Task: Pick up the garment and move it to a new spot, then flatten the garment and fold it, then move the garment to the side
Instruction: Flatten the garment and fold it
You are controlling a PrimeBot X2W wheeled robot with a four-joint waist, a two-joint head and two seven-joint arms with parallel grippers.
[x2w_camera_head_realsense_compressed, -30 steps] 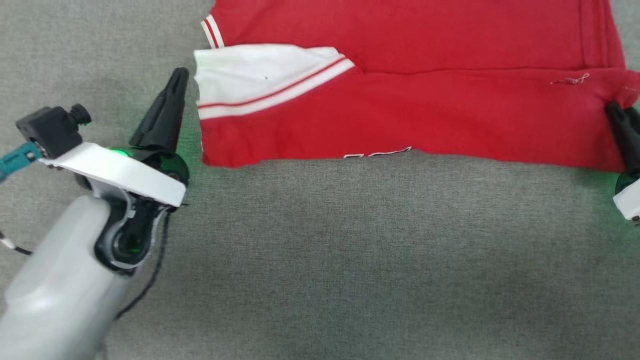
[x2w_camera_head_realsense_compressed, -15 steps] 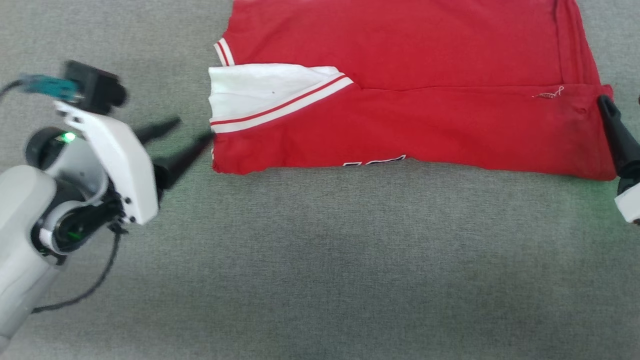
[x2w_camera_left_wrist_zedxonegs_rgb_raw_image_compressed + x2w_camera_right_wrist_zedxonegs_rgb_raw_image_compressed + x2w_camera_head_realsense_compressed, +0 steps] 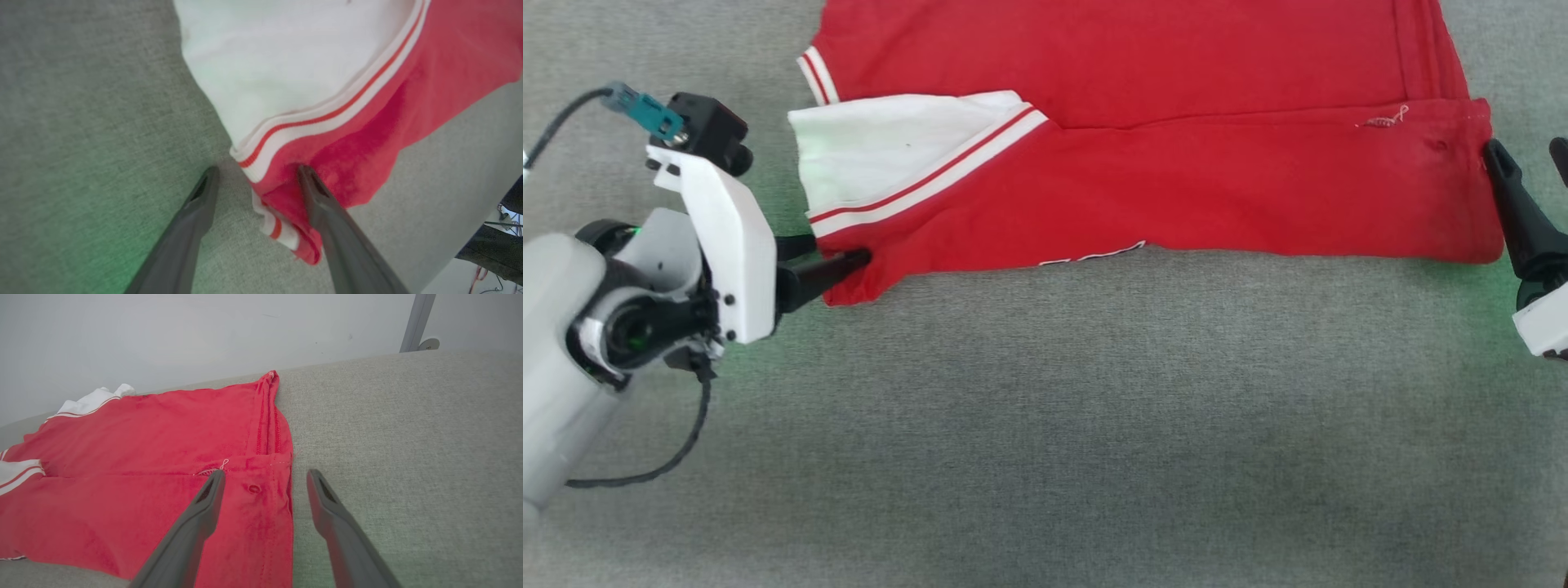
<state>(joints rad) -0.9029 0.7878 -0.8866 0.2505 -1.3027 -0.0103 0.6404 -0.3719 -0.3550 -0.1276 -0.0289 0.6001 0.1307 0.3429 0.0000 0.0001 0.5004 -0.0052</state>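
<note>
Within the last second both grippers have spread wide. The left gripper [image 3: 837,251] has also swung from pointing up beside the cloth to pointing sideways into it. The garment [image 3: 1176,163] lies part-folded on the grey padded surface [image 3: 1045,408], with a sliver of chest lettering [image 3: 1094,255] peeking out along its near edge.

In the left wrist view the left gripper [image 3: 258,169] has the garment's [image 3: 367,102] near corner between its open fingers. One finger [image 3: 192,220] rests on bare padding outside the striped trim. The other finger [image 3: 327,212] seems to press into the red cloth, though whether it lies over or under a layer is hard to tell.

The right gripper [image 3: 265,473] straddles the opposite hem, one finger over red fabric and one over padding, jaws apart and holding nothing. This reads as a re-grip for another fold or for the shift aside.

The white sleeve [image 3: 874,155] lies just beyond the left fingertips and could get pinched along with the corner. Well ahead of the right fingers are a pale wall [image 3: 163,335] and a metal post [image 3: 414,322]. Nothing blocks either set of fingers.
</note>
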